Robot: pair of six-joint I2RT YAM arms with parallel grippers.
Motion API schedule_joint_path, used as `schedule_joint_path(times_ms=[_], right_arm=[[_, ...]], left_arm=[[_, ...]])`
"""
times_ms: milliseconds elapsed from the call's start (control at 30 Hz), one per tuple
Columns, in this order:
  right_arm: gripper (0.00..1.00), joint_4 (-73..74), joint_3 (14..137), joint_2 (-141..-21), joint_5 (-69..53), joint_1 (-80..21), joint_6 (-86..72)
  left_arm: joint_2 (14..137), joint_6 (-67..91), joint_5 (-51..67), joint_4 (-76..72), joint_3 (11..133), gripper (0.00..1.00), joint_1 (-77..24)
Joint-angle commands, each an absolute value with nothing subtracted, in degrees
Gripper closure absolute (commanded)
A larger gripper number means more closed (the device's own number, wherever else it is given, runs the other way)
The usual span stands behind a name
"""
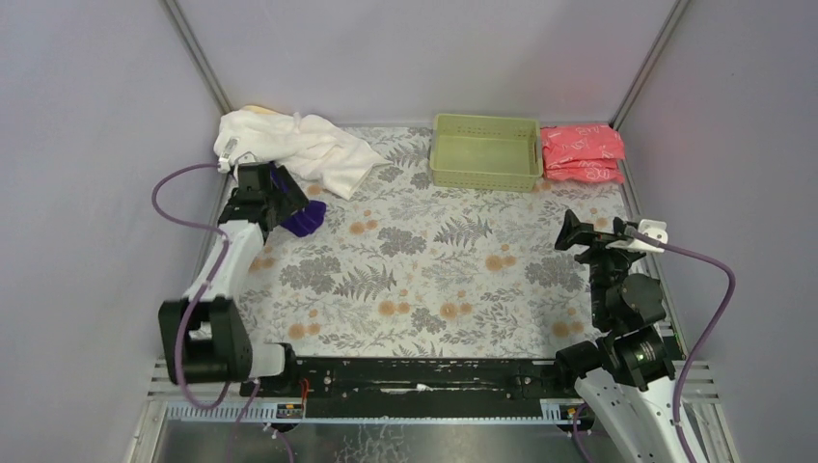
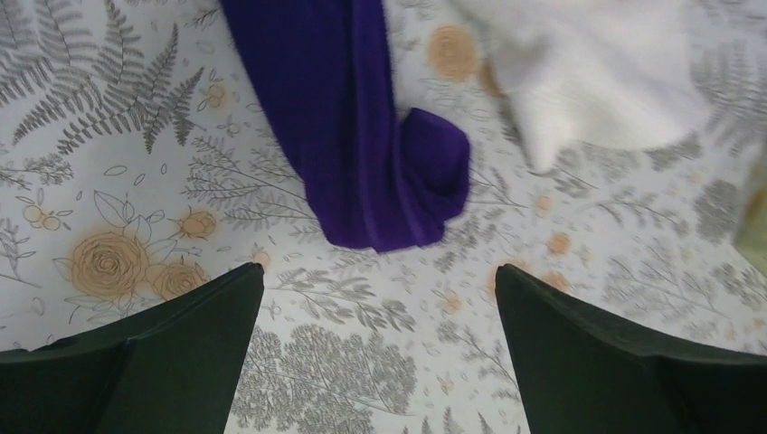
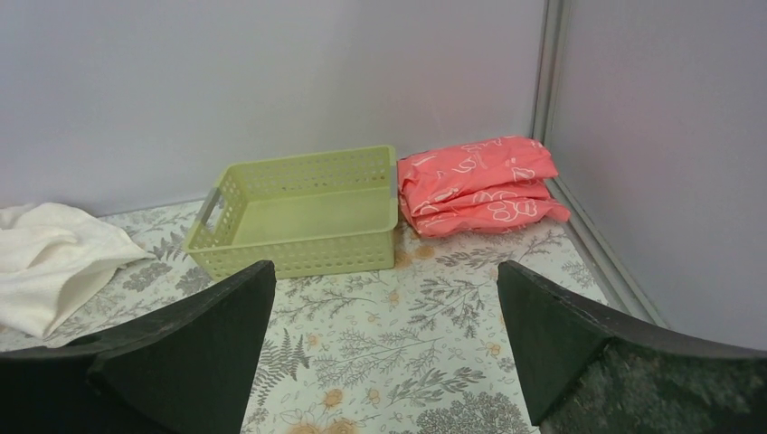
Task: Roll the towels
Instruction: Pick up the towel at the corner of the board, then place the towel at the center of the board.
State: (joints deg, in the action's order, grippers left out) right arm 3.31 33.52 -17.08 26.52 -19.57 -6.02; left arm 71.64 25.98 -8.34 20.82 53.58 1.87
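Observation:
The large white towel [image 1: 307, 147] lies crumpled at the far left; it also shows in the left wrist view [image 2: 597, 81] and the right wrist view [image 3: 45, 262]. A bit of the pale yellow towel [image 1: 259, 111] peeks out behind it. The small dark purple towel [image 1: 307, 218] lies bunched just in front of the white one, part folded on itself [image 2: 362, 136]. My left gripper [image 1: 282, 201] hovers over the purple towel's near side, open and empty [image 2: 380, 298]. My right gripper [image 1: 577, 231] is open and empty [image 3: 384, 289] at the right, above the floral mat.
A light green plastic basket [image 1: 485, 122] stands at the back centre, empty [image 3: 298, 163]. Pink-red wrapped packets [image 1: 582, 152] are stacked in the back right corner [image 3: 479, 185]. Grey walls close the left, back and right sides.

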Motion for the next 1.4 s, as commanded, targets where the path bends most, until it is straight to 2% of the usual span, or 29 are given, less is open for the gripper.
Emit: schedule_joint_path(times_ms=[0,267,400,433,467,500,567,600,667,733,900,1033,1233,1367], right_arm=[[0.01,0.3,34.2,-15.1,22.5,-20.0,-6.5],[0.01,0.7,33.7,-12.4,21.7,-20.0,-6.5],[0.01,0.0,33.2,-11.4,21.0,-20.1,-6.5],[0.01,0.0,33.3,-11.3,20.9,-20.1,-6.6],[0.01,0.0,33.3,-11.2,21.0,-20.1,-6.6],[0.01,0.0,33.3,-11.0,21.0,-20.1,-6.5],[0.01,0.1,33.4,-10.9,21.2,-20.1,-6.5],[0.00,0.2,33.3,-10.8,21.3,-20.1,-6.6],[0.01,0.1,33.2,-10.6,20.9,-20.1,-6.7],[0.01,0.1,33.2,-10.5,20.5,-20.1,-6.8],[0.00,0.4,33.4,-10.1,20.7,-20.1,-6.9],[0.01,0.6,33.5,-10.3,20.5,-20.1,-7.1],[0.01,0.7,33.6,-10.4,20.6,-20.1,-7.1],[0.01,0.7,33.6,-10.7,20.2,-20.1,-7.3]], left_arm=[[83.9,29.1,3.7,24.1,58.2,0.00,9.4],[100.6,29.7,5.0,24.7,67.6,0.01,10.8],[106.5,29.7,5.2,25.0,70.5,0.09,10.7],[107.9,29.8,5.4,24.9,70.8,0.14,10.7],[109.0,29.6,6.1,25.1,71.2,0.23,10.7],[109.8,29.4,6.8,25.4,71.5,0.41,10.7],[109.3,29.4,7.5,25.8,71.5,0.67,10.8],[107.9,29.4,7.4,25.9,71.4,0.76,10.8],[103.8,29.3,7.3,26.3,71.2,0.87,10.8],[98.4,29.5,6.7,27.3,71.7,0.95,10.8],[83.6,30.0,1.2,30.2,76.4,0.96,10.8],[78.2,29.7,0.2,33.7,86.3,0.94,10.8],[74.3,32.8,12.0,35.7,97.8,0.92,9.1],[73.1,35.7,17.3,33.9,100.1,0.90,1.8]])
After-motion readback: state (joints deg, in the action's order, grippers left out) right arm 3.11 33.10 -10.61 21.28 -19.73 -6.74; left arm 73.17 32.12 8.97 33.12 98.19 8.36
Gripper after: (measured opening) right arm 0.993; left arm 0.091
